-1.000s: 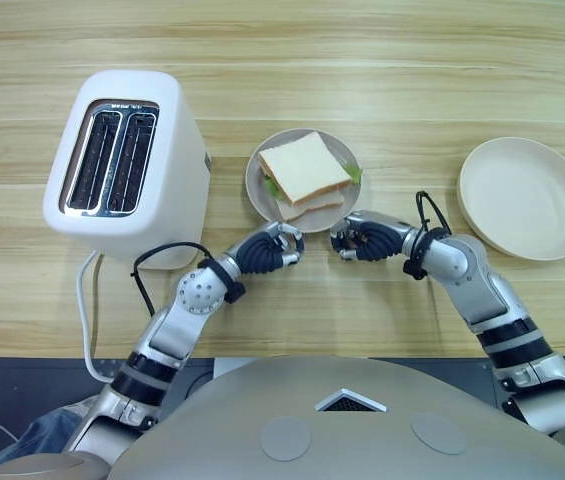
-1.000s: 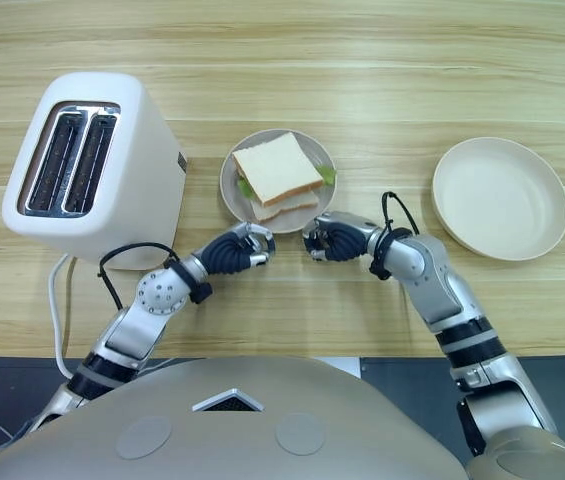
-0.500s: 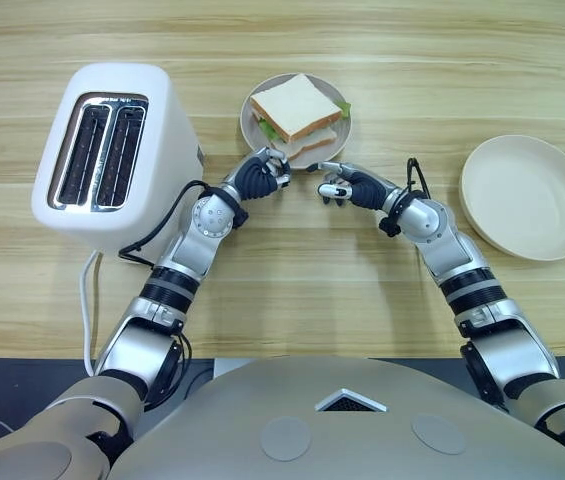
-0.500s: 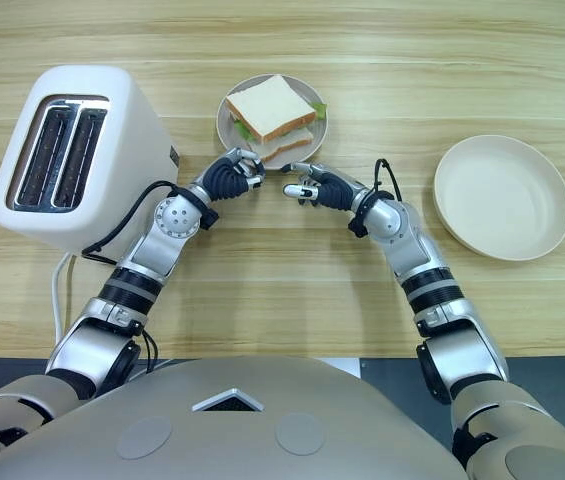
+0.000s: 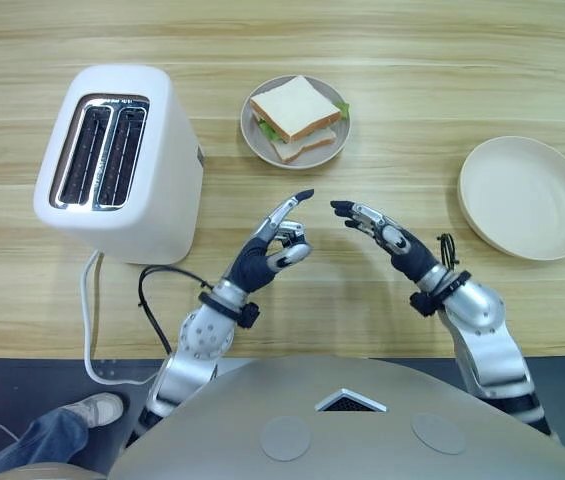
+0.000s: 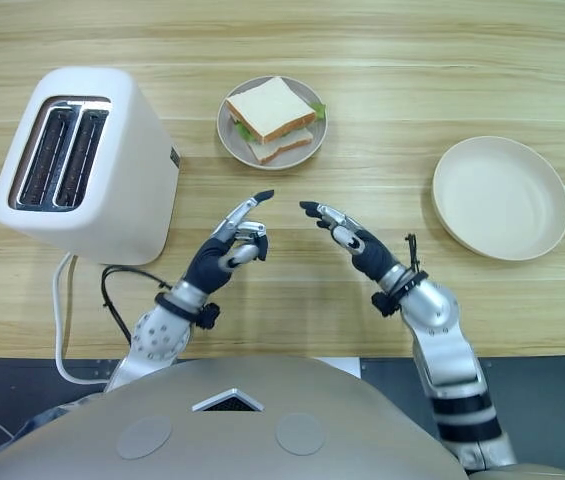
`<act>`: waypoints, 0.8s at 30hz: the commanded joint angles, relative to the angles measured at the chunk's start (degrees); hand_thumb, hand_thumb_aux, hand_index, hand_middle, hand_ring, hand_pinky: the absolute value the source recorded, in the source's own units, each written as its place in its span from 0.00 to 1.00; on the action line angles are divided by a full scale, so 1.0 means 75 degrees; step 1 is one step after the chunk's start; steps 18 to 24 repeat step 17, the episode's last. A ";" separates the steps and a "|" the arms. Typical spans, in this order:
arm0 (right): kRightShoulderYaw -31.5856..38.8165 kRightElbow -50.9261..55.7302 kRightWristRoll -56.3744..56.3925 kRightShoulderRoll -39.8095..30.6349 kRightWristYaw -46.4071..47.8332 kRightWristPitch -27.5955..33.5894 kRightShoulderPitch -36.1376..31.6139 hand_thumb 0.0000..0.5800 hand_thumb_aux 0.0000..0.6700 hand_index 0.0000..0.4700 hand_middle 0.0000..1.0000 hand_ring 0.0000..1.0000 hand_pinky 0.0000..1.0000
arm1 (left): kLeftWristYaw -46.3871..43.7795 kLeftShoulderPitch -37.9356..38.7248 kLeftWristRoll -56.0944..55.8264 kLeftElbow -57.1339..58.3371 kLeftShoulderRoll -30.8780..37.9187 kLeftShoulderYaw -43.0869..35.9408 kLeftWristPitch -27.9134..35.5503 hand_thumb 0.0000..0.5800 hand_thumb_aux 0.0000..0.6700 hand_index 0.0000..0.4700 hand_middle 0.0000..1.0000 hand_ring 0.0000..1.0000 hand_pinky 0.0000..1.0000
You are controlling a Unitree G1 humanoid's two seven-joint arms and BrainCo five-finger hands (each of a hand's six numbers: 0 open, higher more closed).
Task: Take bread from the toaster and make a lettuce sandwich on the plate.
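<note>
The sandwich (image 5: 298, 112) sits on the plate (image 5: 314, 161): two slices stacked slightly askew, with lettuce (image 5: 343, 108) peeking out at the right edge. The plate lies just right of the toaster (image 5: 112, 160), whose slots look dark and empty. By that, the build looks finished, and the step in hand is to come away cleanly.

Both hands hover over the bare table (image 5: 362, 300), nearer the robot than the plate and well apart from it. The left hand (image 5: 274, 245) and the right hand (image 5: 382, 235) face each other, fingers stretched out and loose, holding nothing.

To do this well, the hands should keep low and slow and head away from the plate, not across it (the top slice is only resting there, and a brush would likely slide it). The left arm is the one to watch: its own cable loops just beside its wrist, so a snag could tug the toaster. The right arm has open table, with the dish (image 5: 525, 197) well off to its side. Fingers are best kept uncurled, so nothing catches.
</note>
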 commanded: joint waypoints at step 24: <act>0.0812 -0.0191 -0.0160 0.0087 -0.0019 -0.2238 0.0771 0.00 0.00 0.00 0.00 0.00 0.00 | 0.1512 0.2017 0.0742 -0.0427 -0.0301 0.0609 -0.1437 0.00 0.00 0.00 0.00 0.00 0.00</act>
